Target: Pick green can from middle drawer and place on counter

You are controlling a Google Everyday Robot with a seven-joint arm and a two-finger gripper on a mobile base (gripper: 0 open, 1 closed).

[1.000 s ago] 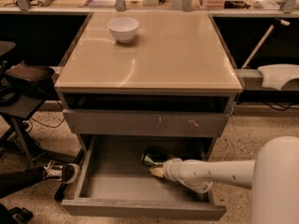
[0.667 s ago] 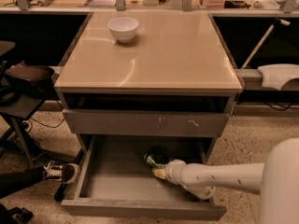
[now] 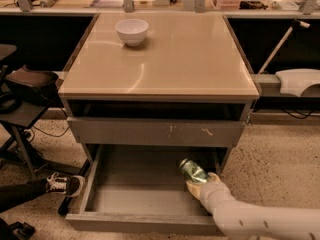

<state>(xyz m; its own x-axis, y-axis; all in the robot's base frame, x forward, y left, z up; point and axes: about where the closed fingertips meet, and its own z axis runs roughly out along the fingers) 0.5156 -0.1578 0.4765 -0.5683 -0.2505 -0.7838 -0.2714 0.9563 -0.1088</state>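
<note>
The green can (image 3: 191, 170) is tilted, its silvery end pointing up and left, inside the right part of the open middle drawer (image 3: 135, 196). My gripper (image 3: 199, 180) comes in from the lower right on its white arm and is shut on the can's lower end. The can seems to be held just above the drawer's bare grey floor. The tan counter (image 3: 170, 59) lies above, on top of the grey cabinet.
A white bowl (image 3: 132, 31) stands at the counter's back left. The shut grey drawer front with white scuff marks (image 3: 155, 132) overhangs the open drawer. A person's foot in a black sneaker (image 3: 65, 184) and a black chair (image 3: 25, 84) are at the left. A white machine part (image 3: 299, 81) is at the right.
The can has moved to the right with my gripper and is tipped up from lying on the drawer floor. My arm has drawn back to the right.
</note>
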